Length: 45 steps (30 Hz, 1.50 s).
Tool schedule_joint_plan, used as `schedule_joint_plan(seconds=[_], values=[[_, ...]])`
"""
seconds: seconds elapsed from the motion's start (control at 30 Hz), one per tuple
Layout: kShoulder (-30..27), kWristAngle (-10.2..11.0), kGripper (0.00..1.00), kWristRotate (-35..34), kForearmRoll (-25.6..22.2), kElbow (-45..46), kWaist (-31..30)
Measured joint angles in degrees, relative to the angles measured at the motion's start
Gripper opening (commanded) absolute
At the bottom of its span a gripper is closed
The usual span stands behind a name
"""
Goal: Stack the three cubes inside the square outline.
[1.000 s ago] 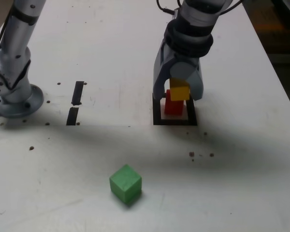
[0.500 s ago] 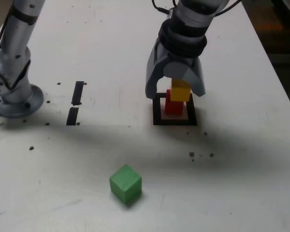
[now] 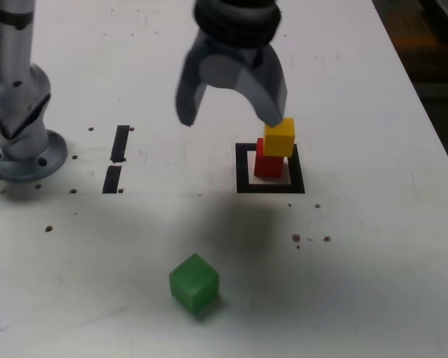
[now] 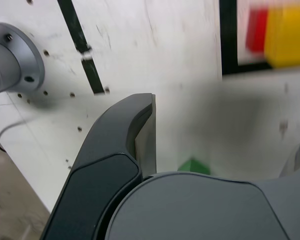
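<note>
The arm's base (image 3: pixel 19 153) is a round silver-grey metal flange, and the wrist view shows small dark screws set in its rim. From it rises a smooth silver-grey column (image 3: pixel 11 45) with a dark band or seam low on its side. A thin grey cable (image 4: pixel 2 131) trails beside the base in the wrist view. The wrist section (image 3: pixel 237 19) is ringed with black ribbed bands. The gripper (image 3: pixel 231 115) has two broad, curved jaws in blue-grey plastic; close up they look dark grey, each seemingly faced with a paler flat pad on its inner side.
</note>
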State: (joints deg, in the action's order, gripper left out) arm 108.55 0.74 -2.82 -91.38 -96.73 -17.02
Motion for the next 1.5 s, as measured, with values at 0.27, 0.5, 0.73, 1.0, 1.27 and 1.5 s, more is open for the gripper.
schedule_joint_plan(seconds=[0.27, 0.5, 0.73, 1.0, 1.27, 1.5], values=[[-0.29, -3.86, 1.0, -3.04, -0.16, -1.74, -15.6], [3.48, -0.8, 1.0, -4.34, -0.18, -2.05, -26.34], [8.94, 1.53, 1.0, -4.08, 1.24, -0.94, -29.04], [12.04, 2.17, 0.99, -3.61, 5.04, 0.94, -28.92], [15.38, 0.05, 0.99, -3.32, 11.26, 3.41, -29.04], [15.42, 0.11, 0.99, -1.58, 14.83, 5.05, -29.47]])
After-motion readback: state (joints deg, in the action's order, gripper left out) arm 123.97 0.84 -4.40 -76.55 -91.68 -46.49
